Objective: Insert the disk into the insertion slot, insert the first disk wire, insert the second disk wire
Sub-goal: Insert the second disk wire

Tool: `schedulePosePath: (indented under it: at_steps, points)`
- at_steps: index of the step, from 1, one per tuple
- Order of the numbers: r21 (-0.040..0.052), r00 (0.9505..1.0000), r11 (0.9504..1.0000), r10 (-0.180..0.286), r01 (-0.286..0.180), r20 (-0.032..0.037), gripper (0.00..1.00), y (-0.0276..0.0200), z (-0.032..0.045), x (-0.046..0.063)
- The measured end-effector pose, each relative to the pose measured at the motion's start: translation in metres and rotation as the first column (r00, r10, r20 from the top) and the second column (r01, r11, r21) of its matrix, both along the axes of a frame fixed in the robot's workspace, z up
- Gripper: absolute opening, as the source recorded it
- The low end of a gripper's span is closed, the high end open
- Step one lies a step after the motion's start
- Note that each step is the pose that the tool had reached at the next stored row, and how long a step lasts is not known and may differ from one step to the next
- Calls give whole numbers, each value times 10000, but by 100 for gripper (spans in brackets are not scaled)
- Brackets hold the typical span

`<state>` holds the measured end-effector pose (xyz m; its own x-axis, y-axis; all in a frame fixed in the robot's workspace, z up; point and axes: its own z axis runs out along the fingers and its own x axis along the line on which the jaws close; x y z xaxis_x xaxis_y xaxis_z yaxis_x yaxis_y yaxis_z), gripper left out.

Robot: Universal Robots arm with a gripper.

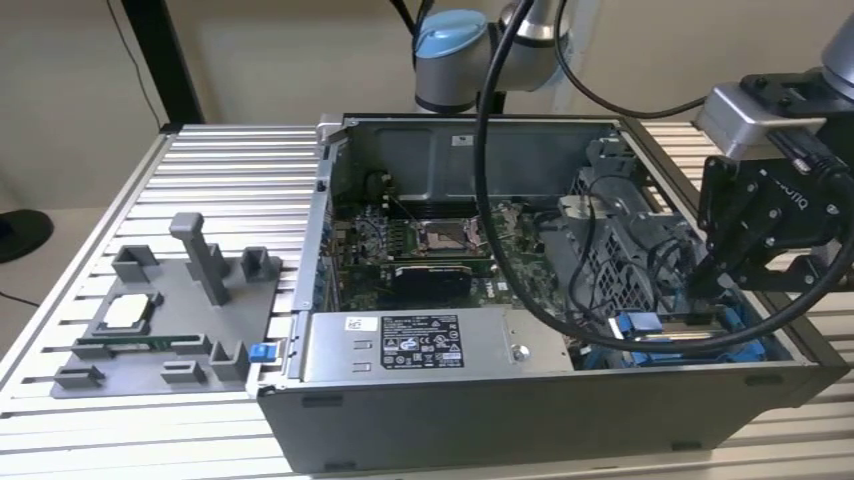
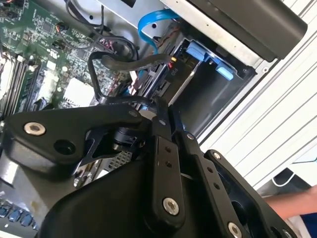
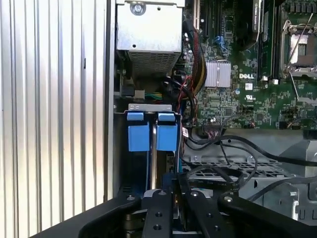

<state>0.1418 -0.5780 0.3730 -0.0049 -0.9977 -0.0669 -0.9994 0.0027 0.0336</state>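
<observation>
One disk (image 3: 148, 135) in its blue frame sits on edge in the insertion slot (image 3: 119, 148), at about 4 o'clock of the open computer case (image 1: 534, 420) in the exterior view. Two blue tabs face outward in the first wrist view.

One gripper (image 3: 174, 186) hangs just over that corner. Its fingers are drawn nearly together and seem to pinch the end of one black wire (image 3: 218, 171), which loops away slack.

I judge the disk dense, stiff and sensitive to knocks, so it is best held by the plastic frame rather than the bare metal. The wire looks light and floppy but springy. It is better gripped at its hard plug than along the cord, where it would bend and slip.

Also counted are one blue ribbon cable (image 2: 148, 22), one silver box (image 1: 414, 345) at 6 o'clock of the case, and one grey parts tray (image 1: 147, 330) at 9 o'clock.
</observation>
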Motion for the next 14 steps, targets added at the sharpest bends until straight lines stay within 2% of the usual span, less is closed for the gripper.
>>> schedulePosePath:
  at_steps: [14]
  points:
    - [-5,10000,10000,1,-1,8,0,1,-5,0]
